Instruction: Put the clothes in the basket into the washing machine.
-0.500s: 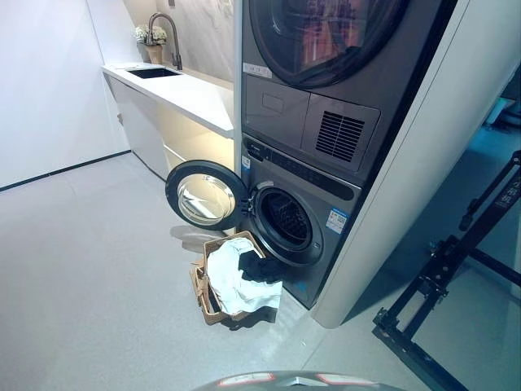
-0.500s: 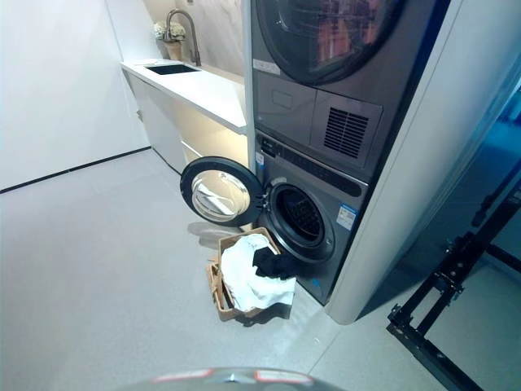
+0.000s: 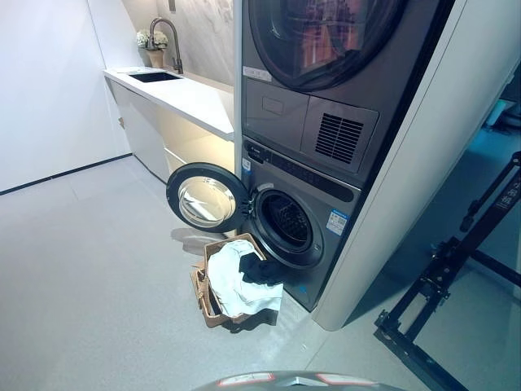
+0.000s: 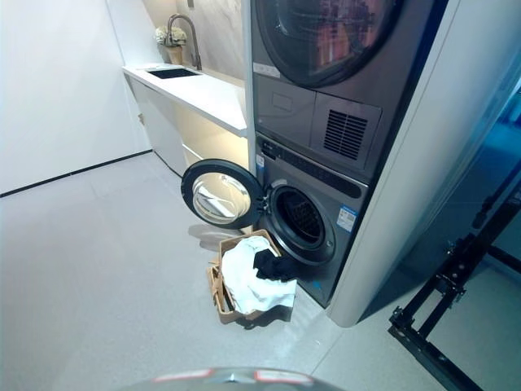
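Observation:
A brown woven basket [image 3: 205, 298] stands on the floor in front of the washing machine [image 3: 313, 232]. It holds a white cloth [image 3: 230, 281] and a dark garment [image 3: 262, 270] that lies on the side nearest the machine. The machine's round door [image 3: 205, 198] is swung open to the left, and the drum opening [image 3: 285, 221] shows dark and open. The basket also shows in the right eye view [image 4: 220, 297]. Neither of my hands is in view.
A dryer [image 3: 326, 49] is stacked above the washing machine. A white counter [image 3: 183, 94] with a sink and tap [image 3: 167, 37] runs along the left wall. A black metal frame [image 3: 444, 285] stands on the floor at the right.
The whole picture has shifted very slightly, so the camera has moved. The basket, clothes and door stand as before.

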Available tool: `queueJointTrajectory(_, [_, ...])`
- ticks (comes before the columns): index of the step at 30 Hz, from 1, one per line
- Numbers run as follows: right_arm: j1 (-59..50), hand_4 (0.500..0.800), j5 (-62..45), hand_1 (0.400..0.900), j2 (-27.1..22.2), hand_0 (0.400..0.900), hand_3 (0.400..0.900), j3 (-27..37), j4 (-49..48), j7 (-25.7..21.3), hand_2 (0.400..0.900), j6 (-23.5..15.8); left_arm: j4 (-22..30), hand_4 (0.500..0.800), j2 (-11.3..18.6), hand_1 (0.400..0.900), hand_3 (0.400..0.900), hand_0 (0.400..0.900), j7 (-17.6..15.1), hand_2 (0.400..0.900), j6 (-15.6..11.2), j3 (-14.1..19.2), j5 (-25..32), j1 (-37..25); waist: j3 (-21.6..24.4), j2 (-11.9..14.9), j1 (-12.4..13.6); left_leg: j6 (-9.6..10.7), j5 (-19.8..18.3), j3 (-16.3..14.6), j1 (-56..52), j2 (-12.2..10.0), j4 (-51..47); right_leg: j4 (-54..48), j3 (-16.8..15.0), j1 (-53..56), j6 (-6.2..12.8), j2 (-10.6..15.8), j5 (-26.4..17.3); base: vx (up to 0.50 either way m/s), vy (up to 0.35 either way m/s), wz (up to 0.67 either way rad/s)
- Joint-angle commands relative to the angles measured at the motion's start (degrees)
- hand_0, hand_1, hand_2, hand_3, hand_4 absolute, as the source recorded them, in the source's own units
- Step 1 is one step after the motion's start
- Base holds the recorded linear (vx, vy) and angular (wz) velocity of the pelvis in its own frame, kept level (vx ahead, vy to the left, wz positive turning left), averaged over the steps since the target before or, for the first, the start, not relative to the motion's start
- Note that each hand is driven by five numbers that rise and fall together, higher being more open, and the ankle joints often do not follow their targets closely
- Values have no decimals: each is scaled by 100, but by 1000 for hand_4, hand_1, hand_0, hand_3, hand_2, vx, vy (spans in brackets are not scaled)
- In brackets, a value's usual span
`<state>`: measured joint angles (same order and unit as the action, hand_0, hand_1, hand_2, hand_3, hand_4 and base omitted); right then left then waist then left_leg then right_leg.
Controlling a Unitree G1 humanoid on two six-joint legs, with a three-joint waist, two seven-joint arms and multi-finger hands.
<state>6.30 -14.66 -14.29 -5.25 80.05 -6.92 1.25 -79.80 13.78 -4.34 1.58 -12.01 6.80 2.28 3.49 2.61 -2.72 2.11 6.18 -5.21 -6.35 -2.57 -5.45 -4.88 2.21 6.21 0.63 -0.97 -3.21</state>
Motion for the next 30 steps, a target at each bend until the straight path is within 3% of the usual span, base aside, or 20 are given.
queueJointTrajectory(1, [-549,800,-87,900,-122,900,900,27,115,-27,900,-96,23,800,-217,900,900,900,-26,900,-35,-62,-56,-439,-600,-309,139,-198,-963,1,-311,522,45,142,-147,107,353,-125,584,0,0,0])
queueJointTrajectory(19, [-669,800,-90,900,-189,900,900,4,13,-37,900,-97,71,800,-182,900,900,900,-102,900,-52,-24,20,-569,-844,-372,128,-188,-923,-36,-138,466,163,512,-194,-255,275,-175,729,4,-29,-1])
queueJointTrajectory(23, [-730,800,-114,900,-282,900,900,-8,-67,-42,900,-136,152,800,-218,900,900,900,-78,900,-90,-13,148,-614,-1064,-373,111,-113,-1205,-95,492,517,1507,885,-261,-428,156,-145,895,4,-134,2])
queueJointTrajectory(25, [-738,800,-112,900,-319,900,900,6,-99,-42,900,-154,210,800,-218,900,900,900,-63,900,-116,28,265,-643,-1211,-329,128,43,-1003,-81,1009,485,2632,1032,-239,-415,79,-112,939,40,-225,16])
queueJointTrajectory(26, [-725,800,-109,900,-353,900,900,23,-131,-47,900,-161,263,800,-200,900,900,900,-58,900,-139,88,405,-649,-1365,-278,159,153,-665,-52,1422,411,3565,1144,-252,-377,-14,-105,1002,45,-201,13])
queueJointTrajectory(30, [-771,800,-138,900,-401,900,900,-9,-205,-68,900,-179,307,800,-199,900,900,900,-59,900,-172,138,619,-672,-1568,-238,187,137,-564,-108,2112,290,4566,1325,-233,-415,-136,-92,1102,46,-145,10])
